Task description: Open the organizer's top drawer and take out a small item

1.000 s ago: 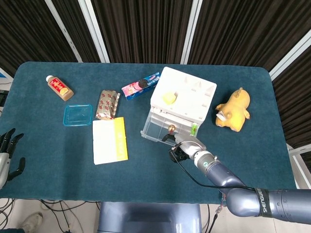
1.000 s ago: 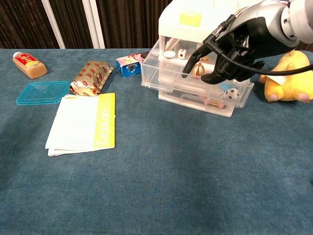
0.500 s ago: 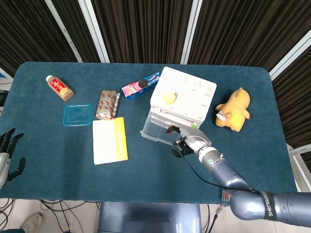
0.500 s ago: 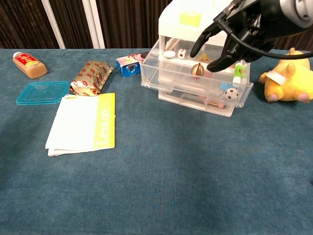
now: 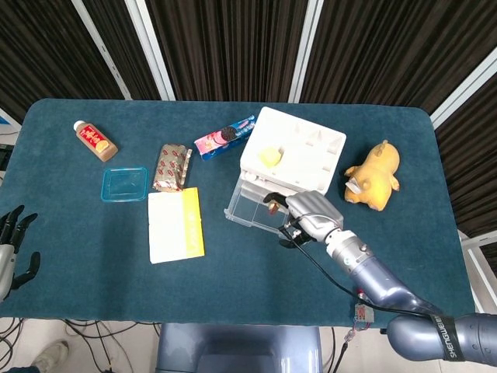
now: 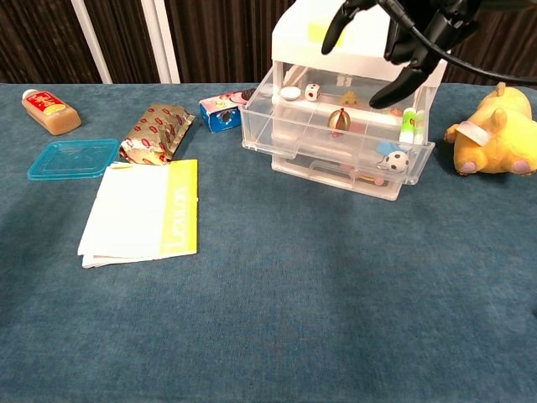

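The clear organizer with a white top (image 5: 293, 151) (image 6: 295, 50) stands right of the table's centre. Its top drawer (image 5: 250, 203) (image 6: 336, 143) is pulled out toward me. Inside lie a gold egg-shaped trinket (image 6: 338, 120), a white round piece (image 6: 290, 93), a die (image 6: 312, 91), a green tube (image 6: 409, 124) and a tiny ball (image 6: 396, 159). My right hand (image 5: 311, 213) (image 6: 413, 32) hovers above the drawer's right half, fingers spread, holding nothing. My left hand (image 5: 11, 250) hangs open over the table's front left corner.
A yellow block (image 5: 269, 157) sits on the organizer's top. A yellow plush toy (image 5: 374, 175) lies to the right. Left of the organizer are a cookie box (image 5: 224, 137), a snack wrapper (image 5: 172, 167), a blue lid (image 5: 124, 184), a bottle (image 5: 95, 141) and a white-yellow booklet (image 5: 175, 224).
My right hand has lifted from the drawer's front and moved up and back over the open drawer, its fingers spreading. The left hand has not moved.
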Controlling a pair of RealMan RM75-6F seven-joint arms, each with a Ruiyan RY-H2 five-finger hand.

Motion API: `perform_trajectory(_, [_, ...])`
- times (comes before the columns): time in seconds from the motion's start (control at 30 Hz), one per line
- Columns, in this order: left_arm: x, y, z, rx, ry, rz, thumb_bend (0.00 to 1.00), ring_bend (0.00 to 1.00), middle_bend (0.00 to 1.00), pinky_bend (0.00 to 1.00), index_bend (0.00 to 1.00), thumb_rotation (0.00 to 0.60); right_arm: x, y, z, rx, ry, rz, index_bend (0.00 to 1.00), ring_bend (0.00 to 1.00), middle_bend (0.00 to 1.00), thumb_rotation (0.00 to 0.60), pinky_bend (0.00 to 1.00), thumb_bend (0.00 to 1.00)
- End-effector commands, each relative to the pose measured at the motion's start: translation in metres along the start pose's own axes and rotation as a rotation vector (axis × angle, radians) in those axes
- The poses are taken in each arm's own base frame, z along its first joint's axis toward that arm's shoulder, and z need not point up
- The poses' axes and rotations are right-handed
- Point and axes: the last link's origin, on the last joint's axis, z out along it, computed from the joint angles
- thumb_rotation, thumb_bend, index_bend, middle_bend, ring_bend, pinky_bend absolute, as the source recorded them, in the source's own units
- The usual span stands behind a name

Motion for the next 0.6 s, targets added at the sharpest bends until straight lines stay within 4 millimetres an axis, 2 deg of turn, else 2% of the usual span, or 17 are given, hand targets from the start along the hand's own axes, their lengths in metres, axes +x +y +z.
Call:
perform_trajectory(0.03, [0.0, 0.0, 0.0, 0.0, 0.001, -0.001, 0.47, 0.0, 0.0, 0.0, 0.1, 0.6, -0.007, 0.017, 0.002, 0.051, 0.084, -0.178, 0.26, 1.0, 1.0, 0.6, 1.0, 0.24])
perform_trajectory(0.3, [-0.001, 0.0, 0.0, -0.001, -0.002, 0.001, 0.47, 0.0, 0.0, 0.0, 0.1, 0.6, -0.01, 0.026, 0.012, 0.107, 0.134, -0.335, 0.26, 1.0, 1.0, 0.6, 1.0, 0.24])
perform_trajectory(0.6, [-0.001, -0.001, 0.001, 0.001, -0.004, 0.003, 0.47, 0.0, 0.0, 0.0, 0.1, 0.6, -0.01, 0.031, 0.018, 0.137, 0.213, -0.526, 0.25, 1.0, 1.0, 0.6, 1.0, 0.19])
